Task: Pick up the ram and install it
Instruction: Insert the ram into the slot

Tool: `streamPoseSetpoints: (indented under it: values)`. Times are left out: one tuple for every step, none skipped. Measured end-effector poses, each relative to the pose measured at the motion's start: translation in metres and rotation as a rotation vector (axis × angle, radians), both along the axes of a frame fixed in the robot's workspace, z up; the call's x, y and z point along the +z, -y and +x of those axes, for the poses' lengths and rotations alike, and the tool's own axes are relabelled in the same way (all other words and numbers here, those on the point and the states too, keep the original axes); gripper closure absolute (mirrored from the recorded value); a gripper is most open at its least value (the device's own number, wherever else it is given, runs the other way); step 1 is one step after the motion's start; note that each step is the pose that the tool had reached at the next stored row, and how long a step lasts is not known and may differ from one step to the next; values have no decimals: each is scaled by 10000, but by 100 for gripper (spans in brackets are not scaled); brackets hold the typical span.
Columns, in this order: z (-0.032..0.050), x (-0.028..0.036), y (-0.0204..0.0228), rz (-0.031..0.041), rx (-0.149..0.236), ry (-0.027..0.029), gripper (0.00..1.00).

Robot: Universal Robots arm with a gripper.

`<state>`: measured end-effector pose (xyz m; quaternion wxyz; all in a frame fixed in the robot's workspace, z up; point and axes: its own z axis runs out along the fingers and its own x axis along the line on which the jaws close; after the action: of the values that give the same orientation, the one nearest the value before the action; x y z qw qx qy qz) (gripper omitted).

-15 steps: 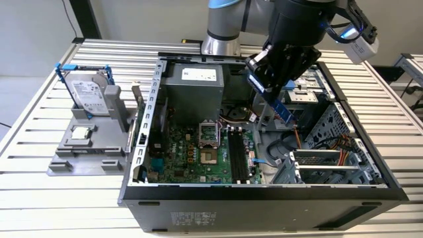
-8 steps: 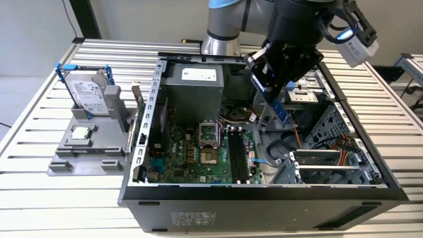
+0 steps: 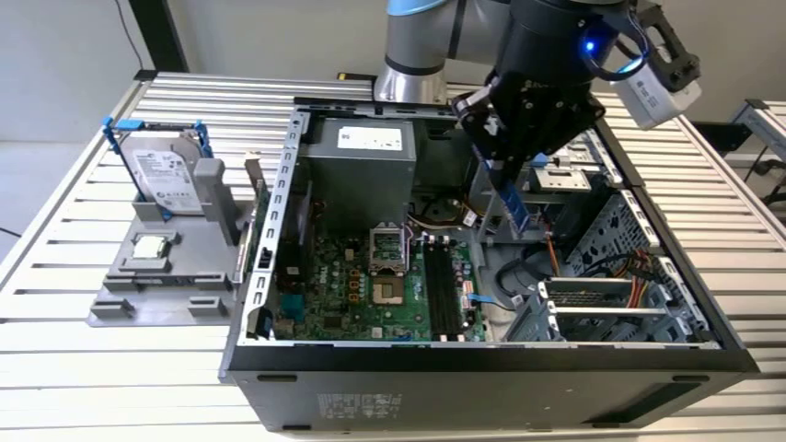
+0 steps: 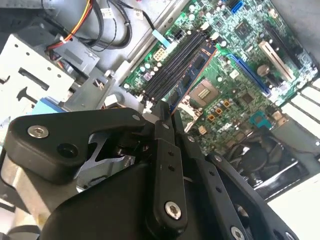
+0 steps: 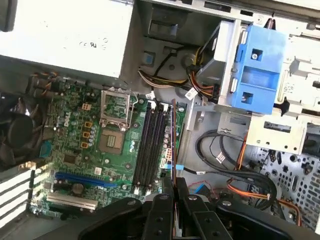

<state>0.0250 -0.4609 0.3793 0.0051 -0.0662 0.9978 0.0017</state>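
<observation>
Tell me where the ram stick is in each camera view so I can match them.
Exterior view: the long, thin, blue ram stick hangs upright from the black claw.
Second wrist view: the ram stick shows its flat face, alongside the parallel black memory slots.
First wrist view: the ram stick is edge-on, a thin line beside those slots.
Shared landmark: the memory slots.

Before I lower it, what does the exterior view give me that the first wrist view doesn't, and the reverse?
Exterior view's extras: the hard drive and chip on the grey stand outside the case, at the exterior view's left. First wrist view's extras: the ram edge-on in the hand, parallel to the slots, just off their cable side. Shared: the board, socket and power supply.
</observation>
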Motion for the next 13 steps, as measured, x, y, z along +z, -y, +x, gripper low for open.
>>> streamPoseSetpoints:
  values:
    - [0,0,0,0,-167,0,100]
    - [0,0,0,-1,-329,0,100]
    - [0,0,0,0,-477,0,100]
    - [0,0,0,0,-639,0,100]
    - [0,0,0,0,-796,0,100]
    - [0,0,0,0,-958,0,100]
    - [0,0,0,0,-1121,0,100]
    - [0,0,0,0,-1283,0,100]
    - [0,0,0,0,-1430,0,100]
    - [0,0,0,0,-1602,0,100]
    - [0,0,0,0,-1755,0,100]
    - [0,0,0,0,-1910,0,100]
    - [0,0,0,0,-2042,0,100]
